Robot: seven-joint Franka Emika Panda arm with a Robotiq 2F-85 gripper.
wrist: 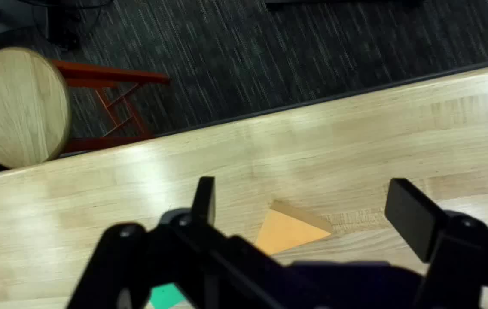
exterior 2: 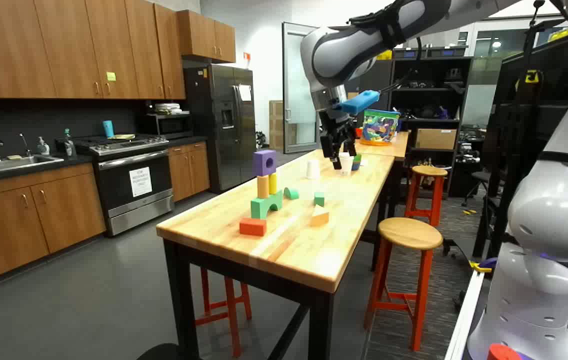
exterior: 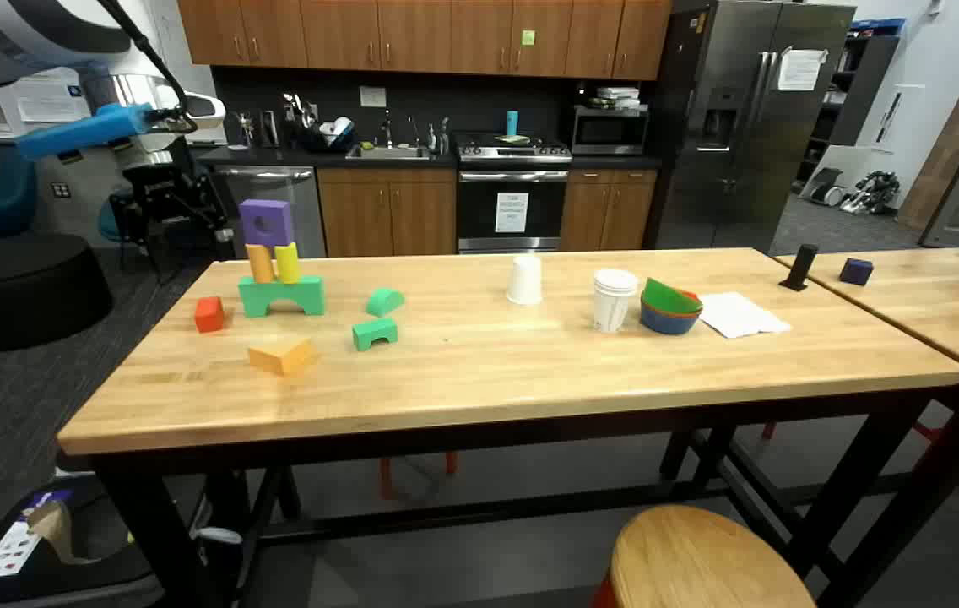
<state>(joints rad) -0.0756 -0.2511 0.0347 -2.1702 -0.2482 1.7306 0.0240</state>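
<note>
Probably light, stiff, the orange wedge (wrist: 291,231) sits at wrist view's five o'clock, best pinched by side faces; gripper (wrist: 308,210) spread wide, empty.

The fingers (wrist: 411,219) are parted widely, and an orange triangular block (wrist: 291,231) is framed between them on the bench (wrist: 244,159). A green block (wrist: 166,296) is largely hidden at the lower edge. Beyond the bench, at upper left, a red-legged stool (wrist: 18,107) is seen on dark carpet (wrist: 235,56).

The tool (wrist: 305,208) is black. The triangle block (exterior: 279,358) is orange, the left block (exterior: 209,314) red, the arch blocks (exterior: 281,291) green, the table (exterior: 479,371) stripy light brown.
</note>
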